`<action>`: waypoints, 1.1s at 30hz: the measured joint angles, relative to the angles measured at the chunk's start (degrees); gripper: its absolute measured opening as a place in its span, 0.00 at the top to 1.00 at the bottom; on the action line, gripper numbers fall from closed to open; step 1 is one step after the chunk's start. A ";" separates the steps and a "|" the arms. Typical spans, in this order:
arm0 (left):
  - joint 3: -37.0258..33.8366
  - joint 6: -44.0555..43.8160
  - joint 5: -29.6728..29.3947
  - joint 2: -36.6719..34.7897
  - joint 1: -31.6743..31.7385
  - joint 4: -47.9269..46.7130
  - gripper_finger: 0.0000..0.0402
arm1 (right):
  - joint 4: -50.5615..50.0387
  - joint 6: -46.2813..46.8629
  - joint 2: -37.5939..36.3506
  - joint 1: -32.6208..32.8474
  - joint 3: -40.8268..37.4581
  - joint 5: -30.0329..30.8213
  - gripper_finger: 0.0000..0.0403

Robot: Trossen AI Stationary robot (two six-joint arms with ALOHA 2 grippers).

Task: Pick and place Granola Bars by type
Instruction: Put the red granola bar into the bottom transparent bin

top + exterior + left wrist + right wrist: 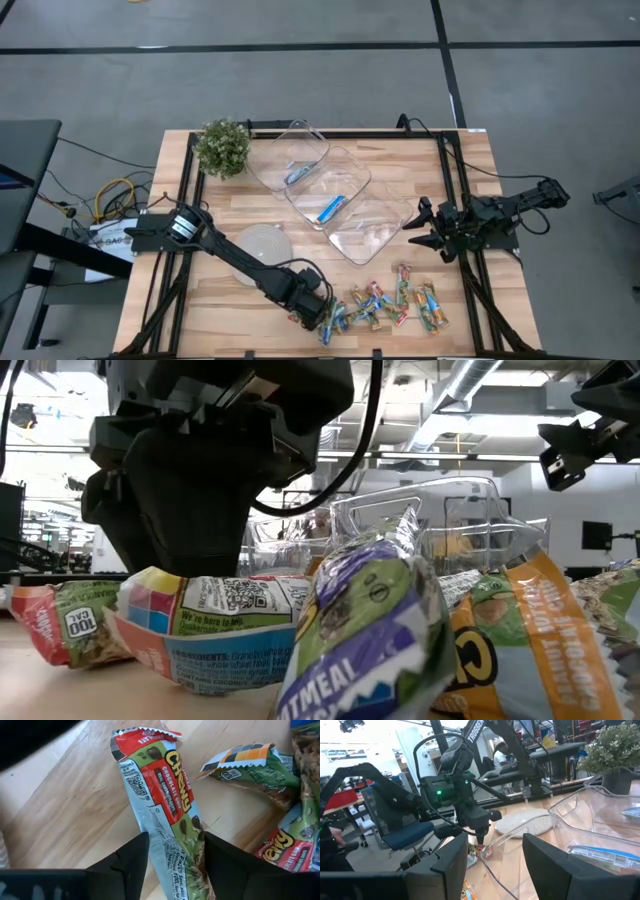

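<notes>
High view first: taking the round grey disc (256, 256) as my landmark, the potted plant (222, 148) stands beyond it at the table's far left corner, and my left pincer (318, 310) hangs just to the disc's right, down at the near edge of the wooden table (420, 170). It sits over the left end of the heap of Granola Bars (385, 303), which runs rightward from the disc along that near edge in mixed green, red and orange wrappers. Through my left wrist view, a red-and-silver chocolate chip bar (162, 805) lies lengthwise between my two dark fingers (125, 865), which stand on either side of its near end, parted about as wide as the wrapper; I cannot tell whether they are pressing it or only straddling it. More bars lie close beside it on the wood, one with an orange-checked end (252, 765). Farther right and beyond the disc, three clear plastic trays (355, 225) sit in a diagonal row; the two farther ones each hold a blue-and-white bar (332, 208). Right of the trays, well apart from the heap, my right pincer (428, 228) waits at the nearest tray's edge with its fingers spread and nothing between them.
</notes>
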 joint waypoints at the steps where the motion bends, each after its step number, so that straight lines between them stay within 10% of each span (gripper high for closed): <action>1: 0.00 0.22 0.00 0.00 0.00 -0.04 0.58 | 0.02 0.00 0.00 0.02 0.00 0.00 0.54; 17: -0.26 5.49 -1.87 -2.34 0.66 0.50 0.85 | -0.07 0.00 0.00 0.01 0.00 0.00 0.54; 33: -0.24 16.26 -19.46 -16.02 0.66 1.03 0.90 | -0.09 0.00 0.00 0.02 0.00 0.00 0.54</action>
